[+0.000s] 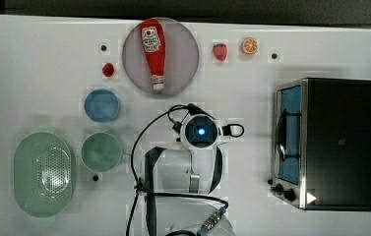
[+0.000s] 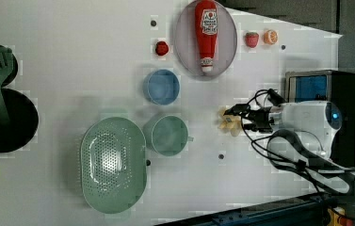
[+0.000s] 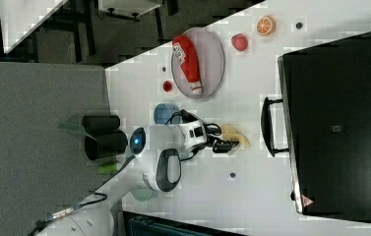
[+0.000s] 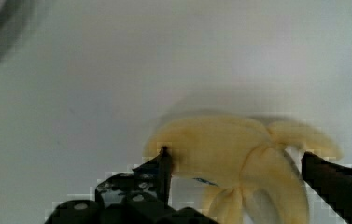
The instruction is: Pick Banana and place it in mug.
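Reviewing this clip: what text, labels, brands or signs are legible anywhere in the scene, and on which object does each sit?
No text can be read.
ketchup bottle: a white label with lettering, too blurred to read.
toaster oven: a small mark on its dark top, unreadable; in the right view a red triangular sign at one corner, symbol not legible.

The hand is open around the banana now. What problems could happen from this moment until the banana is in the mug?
1. The open hand straddles the banana, which looks part-peeled with loose flaps; closing may catch only a flap, and it could slip.
2. The mug is narrow against the banana's length, so it may tip out or lean over the rim.
3. The blue cup stands right beside the mug, and the colander on its other side; a drop could land in the wrong one.
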`<state>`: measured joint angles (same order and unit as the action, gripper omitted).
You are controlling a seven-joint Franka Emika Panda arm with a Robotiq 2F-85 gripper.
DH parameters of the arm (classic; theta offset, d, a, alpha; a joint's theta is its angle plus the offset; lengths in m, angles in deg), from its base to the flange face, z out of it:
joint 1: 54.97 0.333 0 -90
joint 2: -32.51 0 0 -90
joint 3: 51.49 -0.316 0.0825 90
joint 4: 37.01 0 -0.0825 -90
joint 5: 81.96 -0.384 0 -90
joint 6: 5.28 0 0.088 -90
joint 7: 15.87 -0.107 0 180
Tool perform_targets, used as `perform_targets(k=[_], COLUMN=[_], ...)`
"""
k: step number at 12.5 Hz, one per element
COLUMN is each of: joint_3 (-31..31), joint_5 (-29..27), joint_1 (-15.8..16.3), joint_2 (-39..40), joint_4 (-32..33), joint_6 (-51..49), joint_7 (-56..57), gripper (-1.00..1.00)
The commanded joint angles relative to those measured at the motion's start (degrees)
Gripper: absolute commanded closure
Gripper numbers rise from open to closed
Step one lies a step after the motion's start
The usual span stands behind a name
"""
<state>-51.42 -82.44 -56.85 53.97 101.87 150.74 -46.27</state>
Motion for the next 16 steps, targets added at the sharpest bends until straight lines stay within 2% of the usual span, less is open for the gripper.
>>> perform_targets(k=[1,3,5,8,10,16], joint_3=[0.6,0.8,0.8,1.0,1.2,1.4], joint_5=[0.6,0.6,0.6,0.6,0.6,0.6], joint_1=[0.4,0.4,0.4,0.4,0.4,0.2], joint_2=[1.4,1.6,1.5,-0.8,-5.5,-25.4], joint_4=[-0.4,-0.7,-0.6,-0.5,-0.3,-3.6], joint_6=[2.3,3.4,3.7,3.6,2.1,-24.3], joint_7=[1.9,1.9,1.9,1.9,1.9,1.9], gripper=[-0.7,-0.18,0.25,0.26,0.26,0.26])
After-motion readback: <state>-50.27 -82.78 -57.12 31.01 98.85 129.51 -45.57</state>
